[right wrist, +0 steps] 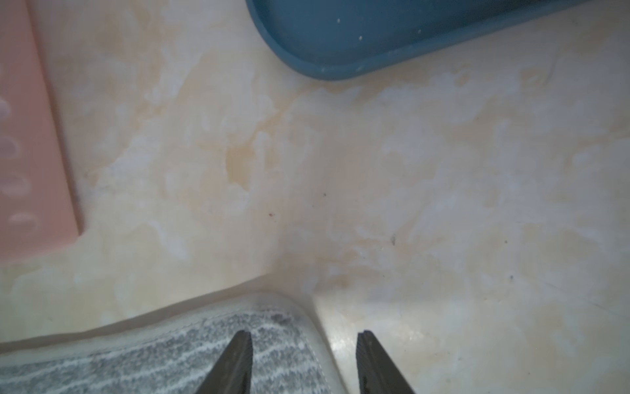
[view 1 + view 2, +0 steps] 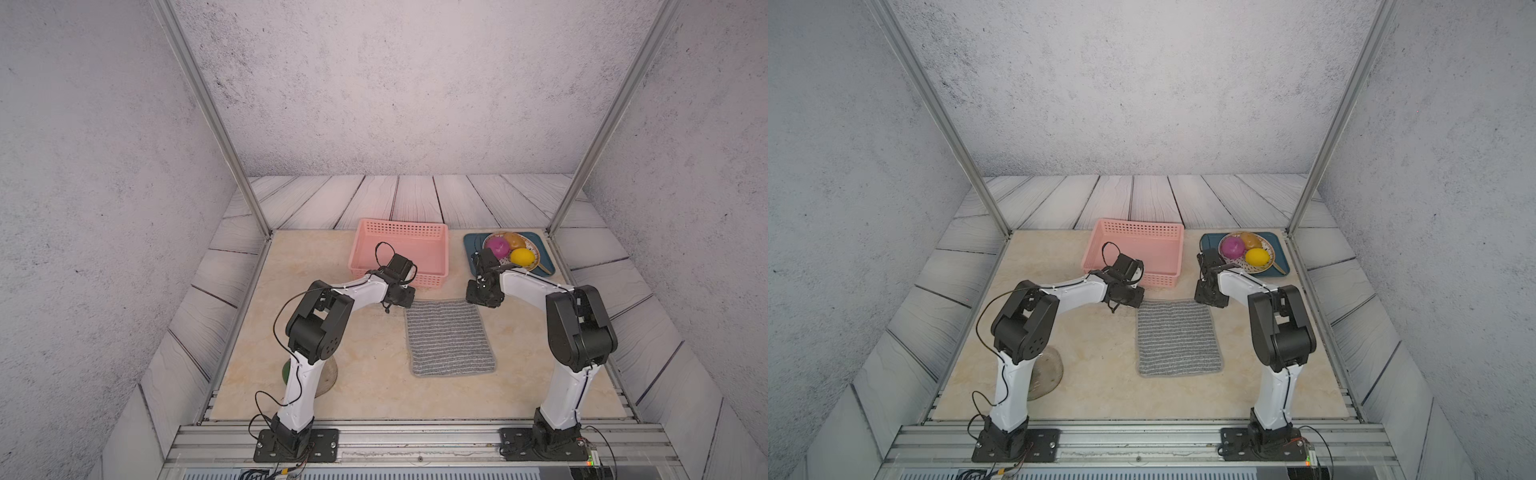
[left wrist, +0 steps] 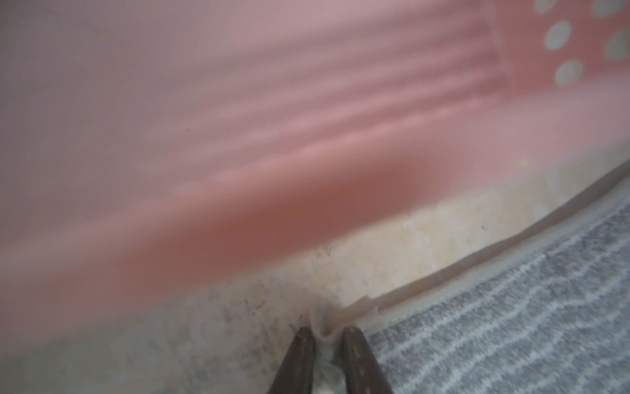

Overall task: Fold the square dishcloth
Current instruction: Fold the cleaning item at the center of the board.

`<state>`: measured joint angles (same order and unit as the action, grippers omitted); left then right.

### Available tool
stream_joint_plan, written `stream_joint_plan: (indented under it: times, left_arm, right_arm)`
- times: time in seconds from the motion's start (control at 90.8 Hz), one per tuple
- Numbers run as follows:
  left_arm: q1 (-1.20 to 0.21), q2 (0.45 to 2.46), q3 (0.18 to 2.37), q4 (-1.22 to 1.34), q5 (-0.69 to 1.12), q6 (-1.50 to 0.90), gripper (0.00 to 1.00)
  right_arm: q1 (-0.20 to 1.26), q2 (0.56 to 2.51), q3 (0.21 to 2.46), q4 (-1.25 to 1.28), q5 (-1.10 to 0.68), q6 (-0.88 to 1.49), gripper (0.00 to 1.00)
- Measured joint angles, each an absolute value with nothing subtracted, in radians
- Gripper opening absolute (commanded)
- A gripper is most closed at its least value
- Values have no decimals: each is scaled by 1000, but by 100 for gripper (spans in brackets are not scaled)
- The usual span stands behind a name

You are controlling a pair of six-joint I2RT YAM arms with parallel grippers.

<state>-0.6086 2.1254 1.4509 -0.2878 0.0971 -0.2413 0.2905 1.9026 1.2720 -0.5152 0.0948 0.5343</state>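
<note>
The square dishcloth [image 2: 451,337] [image 2: 1177,337], grey with thin white stripes, lies flat on the beige tabletop in both top views. My left gripper [image 3: 324,332] sits at its far left corner, shut on the pale hem, which bunches up between the fingertips. It is seen from above as a black head [image 2: 400,296]. My right gripper [image 1: 303,336] hovers open over the far right corner. One finger [image 1: 238,354] is above the striped cloth [image 1: 163,361] and the other above bare table. From above, that gripper [image 2: 482,300] stands at the cloth's corner.
A pink basket [image 2: 405,226] stands just behind the cloth, close to my left gripper. A blue tray [image 2: 471,242] with a plate of fruit [image 2: 521,257] is at the back right. A round clear dish [image 2: 1050,370] lies by the left arm's base.
</note>
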Motion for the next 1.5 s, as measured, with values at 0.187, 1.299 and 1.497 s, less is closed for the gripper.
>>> stream_joint_plan:
  times: [0.187, 1.299, 1.497]
  left_arm:
    - [-609, 2127, 1452, -285, 98, -237, 6]
    - [-610, 1861, 1187, -65, 154, -217, 0]
    - [-610, 1754, 1133, 7, 159, -216, 0]
  right_arm:
    - [290, 1932, 1299, -515, 81, 534, 45]
    - [289, 1869, 1204, -432, -3, 528, 0]
    - [289, 1771, 1142, -373, -17, 534, 0]
